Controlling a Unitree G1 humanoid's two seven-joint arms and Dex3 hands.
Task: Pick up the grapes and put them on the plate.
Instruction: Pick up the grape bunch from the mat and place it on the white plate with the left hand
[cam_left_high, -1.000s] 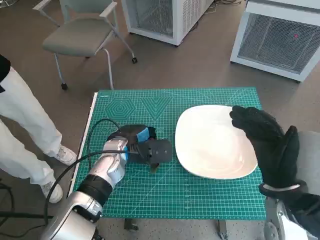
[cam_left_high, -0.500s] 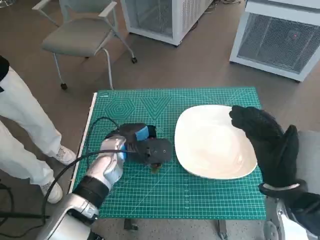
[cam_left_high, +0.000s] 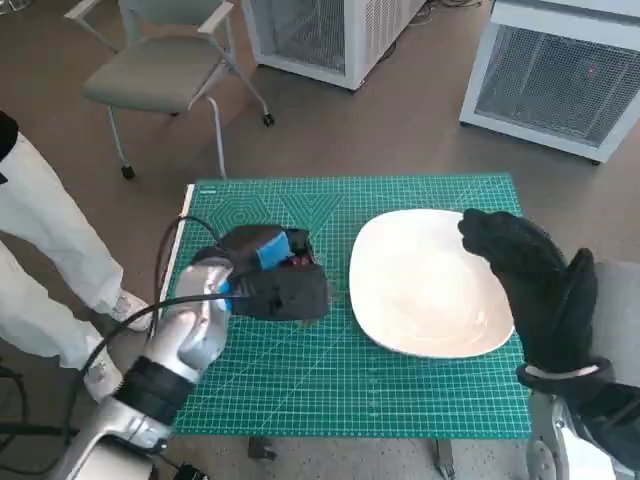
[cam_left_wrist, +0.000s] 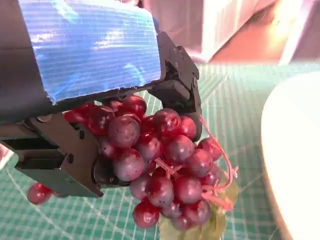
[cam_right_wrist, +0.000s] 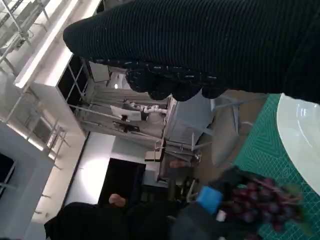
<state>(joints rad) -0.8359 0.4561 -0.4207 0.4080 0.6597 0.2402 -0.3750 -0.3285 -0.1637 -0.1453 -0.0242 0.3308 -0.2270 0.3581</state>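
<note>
A bunch of dark red grapes (cam_left_wrist: 160, 165) with a green leaf hangs in my left hand (cam_left_wrist: 90, 95), clear of the green mat (cam_left_wrist: 75, 215). In the head view that left hand (cam_left_high: 272, 280) hovers over the mat's left half, just left of the plate, and only a bit of the grapes (cam_left_high: 299, 262) shows at the fingers. The wide white plate (cam_left_high: 420, 290) lies empty on the mat's right half; its rim (cam_left_wrist: 295, 150) shows beside the bunch. My gloved right hand (cam_left_high: 530, 275) hovers over the plate's right edge, holding nothing. The right wrist view catches the grapes (cam_right_wrist: 265, 205) and the plate (cam_right_wrist: 300, 125).
The green cutting mat (cam_left_high: 350, 385) covers the small table. A person's legs in white trousers (cam_left_high: 40, 270) stand close by the table's left side. A grey chair (cam_left_high: 165, 65) and white cabinets (cam_left_high: 560, 80) stand on the floor beyond. A black cable (cam_left_high: 165, 270) loops off my left forearm.
My left hand has risen with the grapes, lifting the leaf off the mat. The right hand and the plate have stayed put.
</note>
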